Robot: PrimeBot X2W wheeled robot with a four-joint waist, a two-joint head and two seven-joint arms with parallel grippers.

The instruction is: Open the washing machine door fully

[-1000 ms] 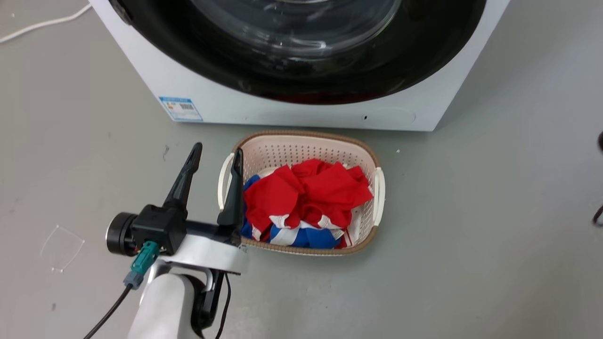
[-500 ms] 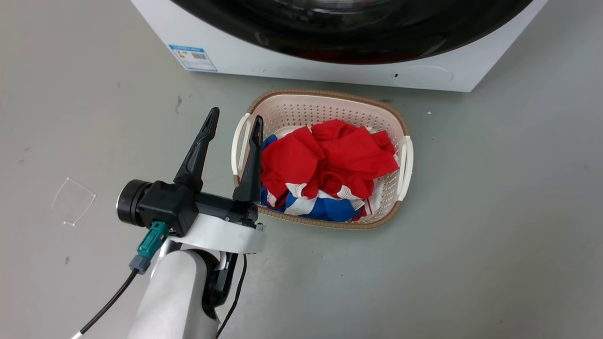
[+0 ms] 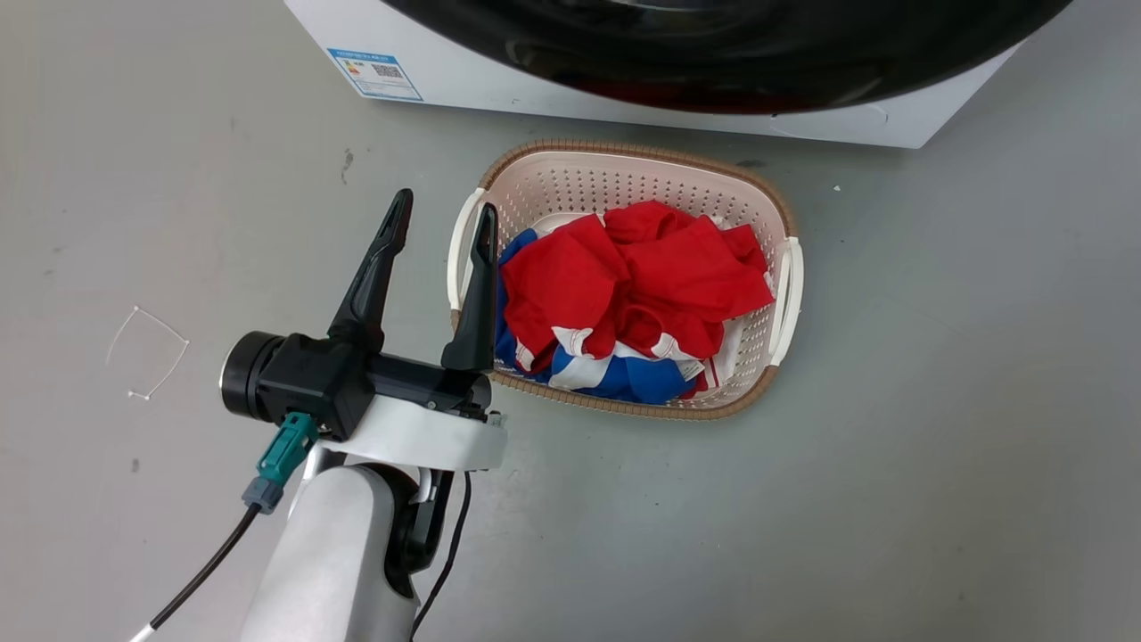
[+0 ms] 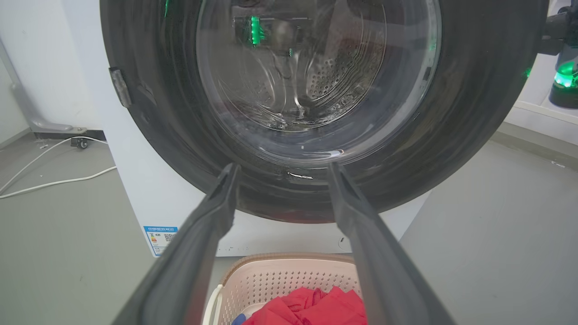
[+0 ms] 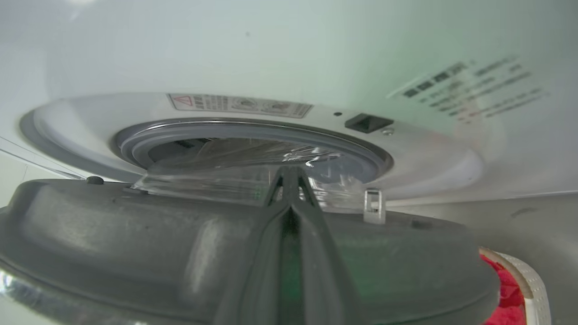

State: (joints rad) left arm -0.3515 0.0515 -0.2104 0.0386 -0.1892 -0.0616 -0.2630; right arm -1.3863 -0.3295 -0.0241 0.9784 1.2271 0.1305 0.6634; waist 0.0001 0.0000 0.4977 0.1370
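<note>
The washing machine door (image 5: 113,234), a large glossy black glass-domed disc, is found ajar beside the closed right pincer (image 5: 289,174), ahead of the spread left pincer (image 3: 446,205); a wider outward swing is judged needed

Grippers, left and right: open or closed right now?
Left gripper: open, holding nothing.
Right gripper: closed, nothing seen between its fingers, lying along the washing machine door.

A cream perforated plastic laundry basket (image 3: 642,178) with a brown woven rim sits on the grey floor (image 3: 936,401); crumpled red cloth (image 3: 642,276) with white trim fills it, over blue cloth (image 3: 642,379); a white cable (image 4: 45,183) trails across the floor.
</note>
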